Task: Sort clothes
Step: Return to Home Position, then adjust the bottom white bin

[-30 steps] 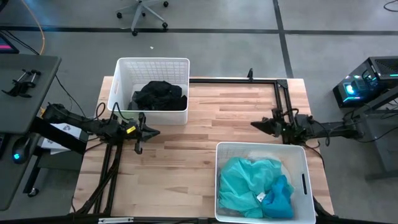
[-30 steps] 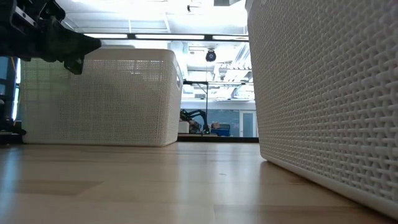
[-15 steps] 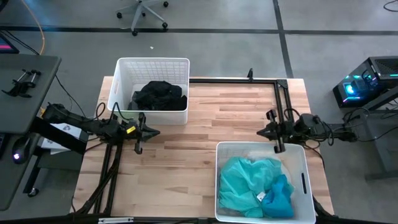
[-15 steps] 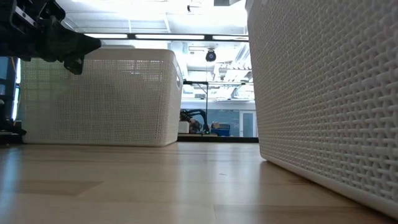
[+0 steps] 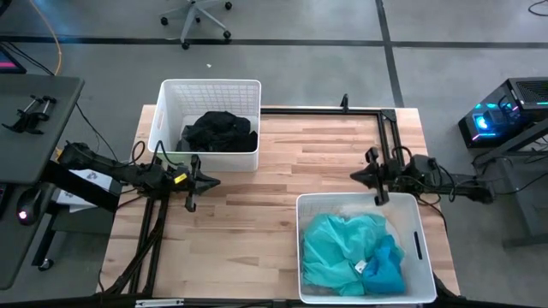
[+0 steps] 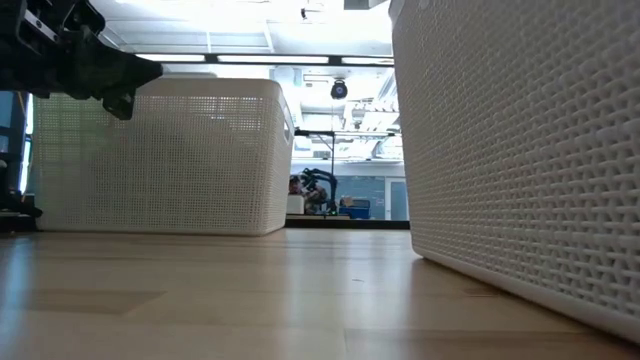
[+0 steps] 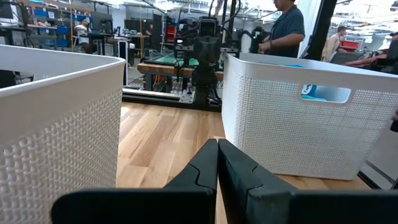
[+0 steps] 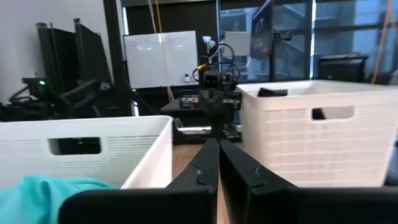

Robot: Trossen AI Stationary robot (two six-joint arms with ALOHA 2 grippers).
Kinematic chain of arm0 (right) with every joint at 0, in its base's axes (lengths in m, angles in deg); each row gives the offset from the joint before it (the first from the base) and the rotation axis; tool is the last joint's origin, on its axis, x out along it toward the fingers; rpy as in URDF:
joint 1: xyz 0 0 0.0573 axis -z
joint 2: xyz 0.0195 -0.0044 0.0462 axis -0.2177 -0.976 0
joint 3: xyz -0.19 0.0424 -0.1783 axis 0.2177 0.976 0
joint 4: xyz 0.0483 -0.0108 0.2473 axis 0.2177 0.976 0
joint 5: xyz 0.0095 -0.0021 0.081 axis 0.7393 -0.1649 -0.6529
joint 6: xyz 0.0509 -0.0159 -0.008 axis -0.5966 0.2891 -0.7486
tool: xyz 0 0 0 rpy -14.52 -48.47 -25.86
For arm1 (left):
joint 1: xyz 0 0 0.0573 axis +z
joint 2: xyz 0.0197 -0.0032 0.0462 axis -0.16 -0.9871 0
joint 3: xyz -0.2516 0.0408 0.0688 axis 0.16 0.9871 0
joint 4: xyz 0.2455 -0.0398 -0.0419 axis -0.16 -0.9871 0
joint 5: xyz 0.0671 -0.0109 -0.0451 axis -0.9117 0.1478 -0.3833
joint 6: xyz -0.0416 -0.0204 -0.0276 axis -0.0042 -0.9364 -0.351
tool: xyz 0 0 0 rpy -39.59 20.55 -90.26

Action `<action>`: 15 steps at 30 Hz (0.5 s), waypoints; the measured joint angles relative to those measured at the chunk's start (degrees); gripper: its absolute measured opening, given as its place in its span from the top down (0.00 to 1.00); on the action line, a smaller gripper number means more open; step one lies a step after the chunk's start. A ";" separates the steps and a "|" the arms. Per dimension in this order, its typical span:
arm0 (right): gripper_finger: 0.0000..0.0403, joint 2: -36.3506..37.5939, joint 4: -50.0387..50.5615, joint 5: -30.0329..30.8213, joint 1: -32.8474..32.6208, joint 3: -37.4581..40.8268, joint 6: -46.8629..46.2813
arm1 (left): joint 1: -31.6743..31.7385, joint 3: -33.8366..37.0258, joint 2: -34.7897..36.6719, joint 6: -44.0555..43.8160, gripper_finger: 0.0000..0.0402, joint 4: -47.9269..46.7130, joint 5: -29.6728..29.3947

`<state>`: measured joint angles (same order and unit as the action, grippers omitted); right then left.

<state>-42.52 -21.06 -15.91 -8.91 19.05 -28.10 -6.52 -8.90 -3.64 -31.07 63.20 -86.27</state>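
Left hand (image 5: pixel 210 181): clenched, empty, parked beside far bin (image 5: pixel 171 94), which holds dark clothes (image 5: pixel 218 131). Tabletop (image 5: pixel 257 214): no garment left. Right hand (image 5: pixel 358 176): clenched, empty, at near bin (image 5: pixel 419 248) holding turquoise and blue clothes (image 5: pixel 347 252). Sorting apparently complete.

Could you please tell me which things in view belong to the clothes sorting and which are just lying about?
Part of the job:
- dark clothes in the far bin
- turquoise clothes and bright blue garment in the near bin
- left end effector, shut
- right end effector, shut

Just lying about:
- office chair on the floor
- side desk beside the table
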 joint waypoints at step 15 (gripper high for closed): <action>1.00 -0.24 -5.01 -1.78 2.60 -1.75 -2.85 | 0.00 0.01 0.00 -0.01 1.00 0.00 0.00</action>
<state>-42.76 -26.08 -17.69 -6.31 17.30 -30.95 -6.52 -8.89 -3.64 -31.08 63.20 -86.27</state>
